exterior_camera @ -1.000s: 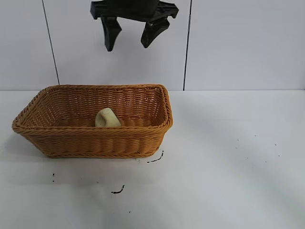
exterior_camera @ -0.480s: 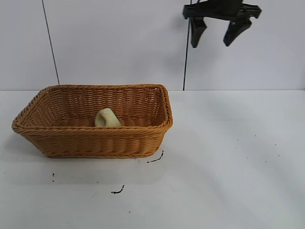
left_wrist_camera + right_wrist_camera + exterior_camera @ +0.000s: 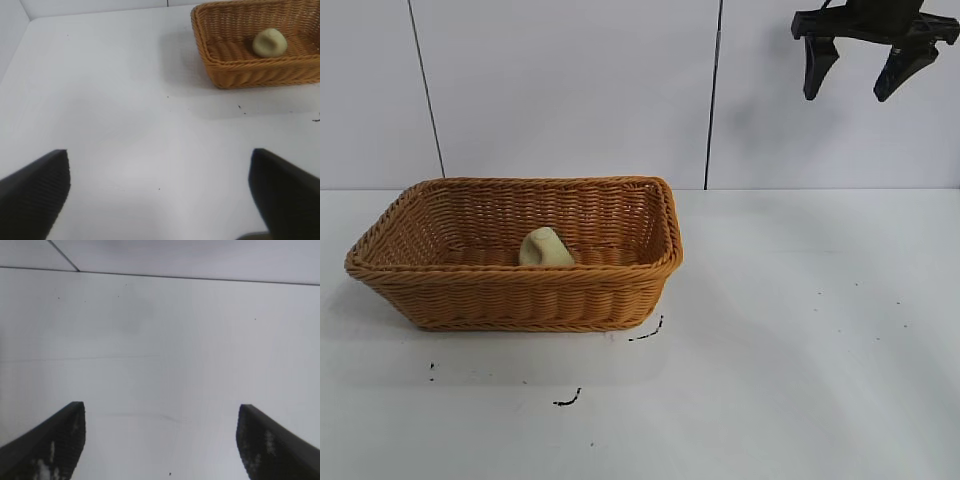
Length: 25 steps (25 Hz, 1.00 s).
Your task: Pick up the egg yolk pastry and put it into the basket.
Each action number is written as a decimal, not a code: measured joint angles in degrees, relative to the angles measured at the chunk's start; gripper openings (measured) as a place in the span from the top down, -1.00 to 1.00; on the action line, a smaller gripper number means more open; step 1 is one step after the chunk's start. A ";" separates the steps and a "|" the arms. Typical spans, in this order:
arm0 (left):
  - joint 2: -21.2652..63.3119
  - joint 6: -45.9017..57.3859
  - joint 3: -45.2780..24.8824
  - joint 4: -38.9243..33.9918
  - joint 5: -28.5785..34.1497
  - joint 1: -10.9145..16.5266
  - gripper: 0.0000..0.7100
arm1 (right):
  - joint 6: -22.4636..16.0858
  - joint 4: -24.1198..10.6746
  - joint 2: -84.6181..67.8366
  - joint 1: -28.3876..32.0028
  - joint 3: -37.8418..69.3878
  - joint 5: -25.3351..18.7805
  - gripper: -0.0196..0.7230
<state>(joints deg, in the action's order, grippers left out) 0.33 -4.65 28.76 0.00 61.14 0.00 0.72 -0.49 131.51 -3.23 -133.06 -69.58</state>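
One egg yolk pastry [image 3: 546,248] lies in the basket [image 3: 520,297] near the tabletop's left edge | placing looks done to us | right gripper [image 3: 861,68] high near the right edge, fingers spread, empty | left gripper [image 3: 159,192] spread, empty, off the basket.

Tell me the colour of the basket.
Orange-brown woven wicker basket, clearest in the exterior view.

A white table [image 3: 800,330] carries the basket [image 3: 520,300] and black specks [image 3: 567,400].
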 joint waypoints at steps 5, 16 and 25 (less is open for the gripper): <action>0.00 0.00 0.00 0.00 0.00 0.00 -0.96 | 0.00 -0.39 -9.11 0.00 12.18 0.04 -0.65; 0.00 0.00 0.00 0.00 0.00 0.00 -0.96 | -0.72 -0.39 -45.35 0.00 47.59 0.04 -0.65; 0.00 0.00 0.00 0.00 0.00 0.00 -0.96 | 0.54 0.90 -75.66 -0.07 73.12 -0.05 -0.64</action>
<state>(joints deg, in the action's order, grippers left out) 0.33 -4.65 28.76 0.00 61.14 0.00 1.26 0.42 55.86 -3.30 -59.95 -69.63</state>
